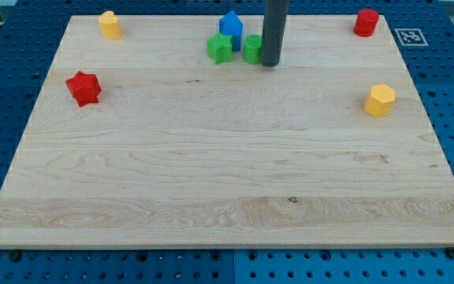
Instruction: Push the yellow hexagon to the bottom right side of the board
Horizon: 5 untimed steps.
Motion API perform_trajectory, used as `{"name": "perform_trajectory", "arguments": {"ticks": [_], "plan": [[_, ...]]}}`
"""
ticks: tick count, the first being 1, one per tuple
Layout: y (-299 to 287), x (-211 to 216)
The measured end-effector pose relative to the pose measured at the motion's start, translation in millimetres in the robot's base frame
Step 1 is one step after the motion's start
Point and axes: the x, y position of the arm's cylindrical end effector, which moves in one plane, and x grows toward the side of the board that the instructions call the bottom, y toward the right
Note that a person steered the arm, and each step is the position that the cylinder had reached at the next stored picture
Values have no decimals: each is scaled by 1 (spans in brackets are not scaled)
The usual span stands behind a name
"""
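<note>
The yellow hexagon lies near the board's right edge, a little above mid-height. My tip rests on the board near the top middle, far to the left of and above the hexagon. The rod stands just right of a green block, touching or nearly touching it and hiding its right side.
A green star block and a blue block sit left of the rod. A red star lies at the left, a yellow block at the top left, a red block at the top right. The wooden board sits on a blue pegboard table.
</note>
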Motion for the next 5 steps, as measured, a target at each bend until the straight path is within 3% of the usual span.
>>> {"name": "perform_trajectory", "arguments": {"ticks": [3,5], "plan": [[2,-28],[70,41]]}}
